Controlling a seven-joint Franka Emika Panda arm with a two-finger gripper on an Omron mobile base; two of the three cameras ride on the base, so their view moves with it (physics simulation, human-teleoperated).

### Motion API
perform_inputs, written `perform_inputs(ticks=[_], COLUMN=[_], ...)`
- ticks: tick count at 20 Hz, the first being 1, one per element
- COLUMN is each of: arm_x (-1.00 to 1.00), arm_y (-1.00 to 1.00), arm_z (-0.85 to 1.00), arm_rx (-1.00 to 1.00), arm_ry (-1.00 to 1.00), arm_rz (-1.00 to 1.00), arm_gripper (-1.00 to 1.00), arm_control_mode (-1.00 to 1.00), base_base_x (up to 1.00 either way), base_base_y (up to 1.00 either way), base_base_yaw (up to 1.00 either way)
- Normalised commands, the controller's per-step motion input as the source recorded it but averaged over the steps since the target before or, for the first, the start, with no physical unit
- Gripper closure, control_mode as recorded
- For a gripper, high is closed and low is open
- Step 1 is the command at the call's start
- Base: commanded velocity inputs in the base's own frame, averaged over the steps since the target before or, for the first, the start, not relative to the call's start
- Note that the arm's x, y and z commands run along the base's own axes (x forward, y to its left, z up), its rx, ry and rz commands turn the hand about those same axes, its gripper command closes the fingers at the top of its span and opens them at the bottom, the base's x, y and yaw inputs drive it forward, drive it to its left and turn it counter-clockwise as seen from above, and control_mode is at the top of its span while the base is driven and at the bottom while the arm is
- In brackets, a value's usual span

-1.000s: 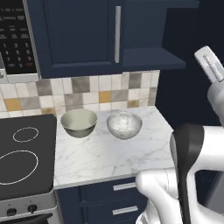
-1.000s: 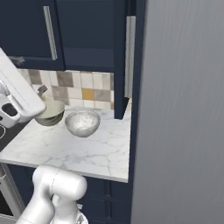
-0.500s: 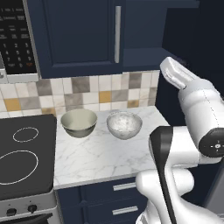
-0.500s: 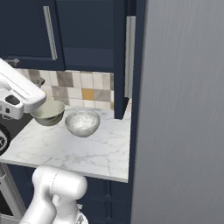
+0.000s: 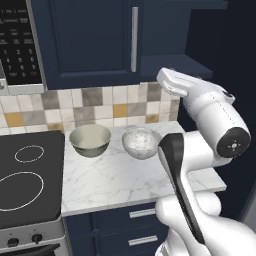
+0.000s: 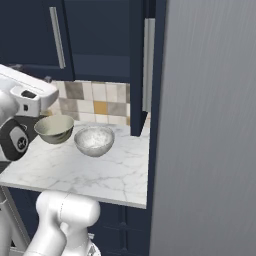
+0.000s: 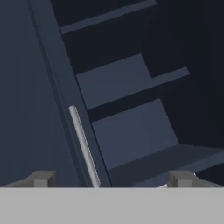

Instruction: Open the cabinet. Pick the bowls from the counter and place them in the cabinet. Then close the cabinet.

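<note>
The cabinet [image 5: 85,40] hangs above the counter [image 5: 115,175]. Its left door is shut, with a silver handle [image 5: 134,39], and its right door [image 6: 137,65] stands swung out, so dark shelves [image 7: 127,131] show inside. On the counter, the beige-grey bowl [image 5: 90,140] and the marbled bowl [image 5: 141,143] stand side by side near the tiled wall. My gripper [image 7: 111,179] is open and empty, raised in front of the cabinet and facing its shelves, with the left door's handle [image 7: 83,144] just left of centre. My arm [image 5: 215,120] rises above and to the right of the bowls.
A black stovetop [image 5: 25,185] adjoins the counter on the left, with a microwave [image 5: 15,45] above it. Navy drawers [image 5: 135,220] run under the counter. A tall grey panel [image 6: 210,125] walls off the right side beside the open door.
My arm has swung left and lower, carrying the hand from the far right in toward the cabinet front. The bowls and doors have not moved.
</note>
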Motion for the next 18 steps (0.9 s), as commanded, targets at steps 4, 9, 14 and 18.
perform_inputs(ticks=[4, 9, 14, 18], arm_x=[0.40, 0.49, 0.46, 0.34], arm_y=[0.19, 0.18, 0.21, 0.28], arm_z=[0.00, -0.02, -0.03, -0.09], arm_rx=[-0.14, -0.07, -0.06, -0.04], arm_ry=[0.02, 0.00, 0.00, 0.00], arm_rz=[0.01, 0.00, -0.01, 0.00], arm_gripper=[-1.00, -1.00, -1.00, -1.00], arm_control_mode=[-1.00, -1.00, -1.00, -1.00], base_base_x=[0.00, 0.00, 0.00, 0.00], base_base_y=[0.00, 0.00, 0.00, 0.00], base_base_yaw=[0.00, 0.00, 0.00, 0.00])
